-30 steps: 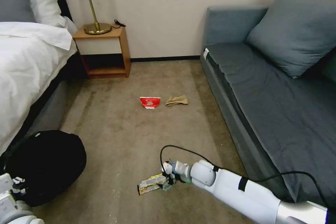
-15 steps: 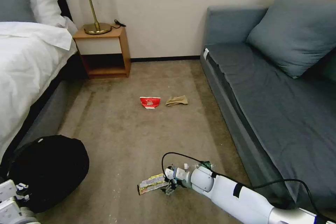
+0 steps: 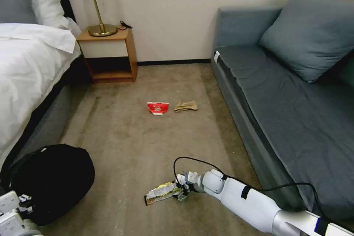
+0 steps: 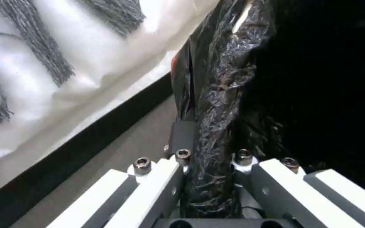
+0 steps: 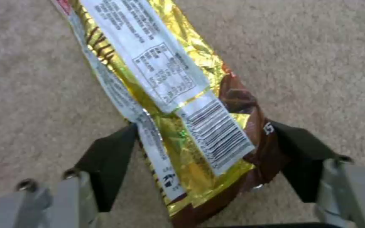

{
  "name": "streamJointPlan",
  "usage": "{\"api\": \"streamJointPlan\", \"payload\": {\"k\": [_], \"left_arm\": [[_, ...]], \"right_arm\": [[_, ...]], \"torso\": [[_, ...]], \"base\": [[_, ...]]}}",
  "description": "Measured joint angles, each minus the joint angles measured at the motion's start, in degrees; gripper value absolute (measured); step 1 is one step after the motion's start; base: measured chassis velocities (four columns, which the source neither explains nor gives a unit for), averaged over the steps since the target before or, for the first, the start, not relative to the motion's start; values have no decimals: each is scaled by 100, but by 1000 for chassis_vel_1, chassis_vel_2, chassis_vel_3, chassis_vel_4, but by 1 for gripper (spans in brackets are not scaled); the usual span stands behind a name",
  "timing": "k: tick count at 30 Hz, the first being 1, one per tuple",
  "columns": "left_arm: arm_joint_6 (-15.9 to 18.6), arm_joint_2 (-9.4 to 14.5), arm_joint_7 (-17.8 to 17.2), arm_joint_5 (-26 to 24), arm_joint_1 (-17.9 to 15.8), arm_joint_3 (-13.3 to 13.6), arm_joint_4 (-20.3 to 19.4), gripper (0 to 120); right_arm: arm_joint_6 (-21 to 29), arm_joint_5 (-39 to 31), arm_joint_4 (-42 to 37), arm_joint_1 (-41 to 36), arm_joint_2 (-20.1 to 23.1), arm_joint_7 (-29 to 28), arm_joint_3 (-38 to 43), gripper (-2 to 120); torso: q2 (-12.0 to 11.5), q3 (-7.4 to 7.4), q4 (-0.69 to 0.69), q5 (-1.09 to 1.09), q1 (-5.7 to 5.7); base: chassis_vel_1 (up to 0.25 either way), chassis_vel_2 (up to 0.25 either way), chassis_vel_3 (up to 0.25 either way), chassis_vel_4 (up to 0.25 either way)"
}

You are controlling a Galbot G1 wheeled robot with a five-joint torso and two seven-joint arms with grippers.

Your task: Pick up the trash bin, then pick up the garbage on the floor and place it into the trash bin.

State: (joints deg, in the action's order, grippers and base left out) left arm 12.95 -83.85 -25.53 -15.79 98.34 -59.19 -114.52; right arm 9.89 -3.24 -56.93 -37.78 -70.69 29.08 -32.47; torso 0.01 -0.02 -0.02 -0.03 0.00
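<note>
The trash bin (image 3: 51, 182), lined with a crinkly black bag, hangs low at the bottom left beside the bed. My left gripper (image 3: 13, 208) is shut on its bagged rim (image 4: 210, 148). The yellow snack wrapper (image 3: 160, 193) lies on the carpet. My right gripper (image 3: 181, 193) is down at the wrapper's near end. In the right wrist view its dark fingers (image 5: 111, 164) stand open on either side of the wrapper (image 5: 182, 126), at its edges. A red-white packet (image 3: 158, 107) and a tan crumpled paper (image 3: 186, 106) lie farther off, mid-floor.
A bed with white sheets (image 3: 25, 66) runs along the left. A grey sofa (image 3: 287, 99) runs along the right. A wooden nightstand (image 3: 108, 57) with a lamp stands at the back wall. Open carpet (image 3: 132, 143) lies between them.
My right gripper has come down to the floor over the wrapper's end, which has shifted slightly. The left gripper and the bin have sunk a little lower in the view.
</note>
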Motion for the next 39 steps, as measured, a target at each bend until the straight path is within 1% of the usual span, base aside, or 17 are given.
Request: {"api": "streamJointPlan", "payload": {"k": [1, 4, 6, 8, 9, 10, 12, 14, 16, 19, 21, 23, 24, 25, 34, 37, 39], "left_arm": [[0, 0, 0, 0, 0, 0, 0, 3], [-11, -8, 0, 3, -6, 0, 9, 3], [-12, -16, 0, 10, -11, 8, 9, 3], [-13, -32, 0, 27, -17, 26, 9, 3], [-13, -44, 0, 46, -19, 41, 9, 3], [-16, -53, -2, 62, -20, 47, 9, 3], [-18, -56, -2, 68, -22, 50, 9, 3], [-34, -67, -3, 86, -22, 57, 13, 3], [-41, -69, -3, 90, -22, 57, 16, 3], [-51, -72, -4, 99, -20, 59, 16, 3], [-53, -72, -5, 100, -20, 60, 17, 3], [-61, -73, -6, 104, -21, 74, 17, 3], [-61, -73, -6, 104, -21, 74, 17, 3], [-62, -73, -6, 107, -23, 83, 17, 3], [-94, -63, 4, 130, -44, 219, 8, 3], [-135, -47, 45, 130, -57, 263, 7, 3], [-220, -23, 132, 138, -118, 349, 30, 3]], "right_arm": [[0, 0, 0, 0, 0, 0, 0, 76], [-74, 0, 12, -49, 2, 25, 59, 66], [-92, 1, 9, -59, 5, 27, 75, 64], [-115, 1, -14, -73, 11, 26, 106, 59], [-118, 2, -45, -72, 26, -2, 148, 54], [-115, 2, -86, -71, 51, -19, 165, 49], [-113, 2, -110, -70, 62, -26, 172, 47], [-111, -22, -244, -52, 107, -40, 191, 36], [-111, -26, -273, -51, 115, -42, 194, 32], [-105, -51, -401, -51, 143, -58, 221, 17], [-104, -59, -423, -51, 146, -62, 225, 16], [-103, -85, -510, -61, 160, -72, 250, 4], [-103, -85, -510, -61, 160, -72, 250, 4], [-102, -96, -541, -63, 165, -76, 265, 0], [-239, -386, -863, -49, 137, -167, 454, 0], [-264, -646, -1030, -4, 35, -223, 505, 0], [-269, -1010, -1235, 94, -189, -393, 553, 0]], "torso": [[0, 0, 0, 0, 0], [1, 0, 0, 1, 0], [1, 0, 0, 1, 0], [0, 1, 1, 3, 0], [0, 2, 5, 8, 0], [0, 2, 4, 6, 0], [-1, 3, 4, 5, 1], [-1, 3, 3, 5, 0], [-1, 2, 3, 4, 0], [-1, 2, 2, 4, 0], [-1, 2, 2, 4, 1], [-1, 2, 2, 3, 0], [-1, 2, 2, 3, 0], [-1, 2, 2, 3, 0], [-1, 2, 1, 2, 0], [-1, 2, 1, 2, 0], [-1, 2, 2, 2, 0]], "base": [[0, 0, 0, 0], [0, 0, 0, 0], [0, 0, 0, 0], [0, 0, 0, 0], [0, 0, 0, 0], [0, 0, 0, 0], [0, 0, 0, 0], [0, 0, 0, 0], [0, 0, 0, 0], [0, 0, 0, 0], [0, 0, 0, 0], [0, 0, 0, 0], [0, 0, 0, 0], [0, 0, 0, 0], [0, 0, 0, 0], [0, 0, 0, 0], [0, 0, 0, 0]]}}
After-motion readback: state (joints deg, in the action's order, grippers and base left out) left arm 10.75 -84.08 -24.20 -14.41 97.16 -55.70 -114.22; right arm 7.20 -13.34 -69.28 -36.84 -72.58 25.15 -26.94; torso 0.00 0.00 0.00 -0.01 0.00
